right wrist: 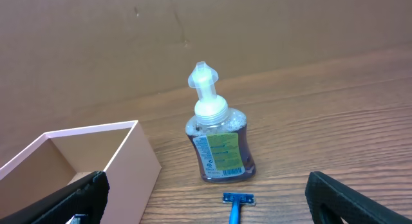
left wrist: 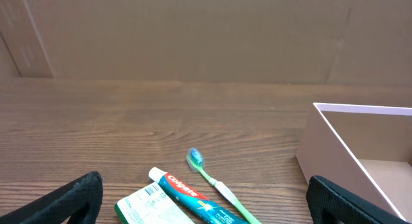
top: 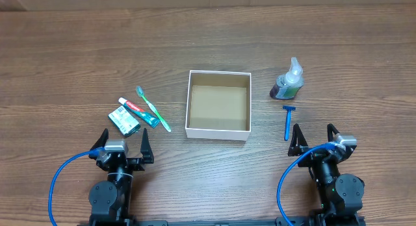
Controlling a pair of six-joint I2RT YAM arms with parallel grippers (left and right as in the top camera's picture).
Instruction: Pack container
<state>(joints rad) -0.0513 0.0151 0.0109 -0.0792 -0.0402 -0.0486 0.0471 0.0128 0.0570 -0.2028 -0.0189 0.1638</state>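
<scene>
The container [top: 190, 102], a shallow square box, white outside and brown inside, stands empty mid-table; its wall shows in the left wrist view [left wrist: 325, 150] and in the right wrist view [right wrist: 138, 166]. A green toothbrush [top: 153, 109], a toothpaste tube [top: 138, 111] and a small green-and-white carton [top: 123, 119] lie to its left. A pump bottle [top: 288, 82] and a blue razor [top: 287, 121] lie to its right. My left gripper [top: 123, 143] is open and empty, near the carton. My right gripper [top: 314, 136] is open and empty, near the razor.
The wooden table [top: 208, 44] carries all the items. A brown cardboard wall [left wrist: 193, 31] stands behind the table. Blue cables [top: 62, 180] loop beside both arm bases at the front edge.
</scene>
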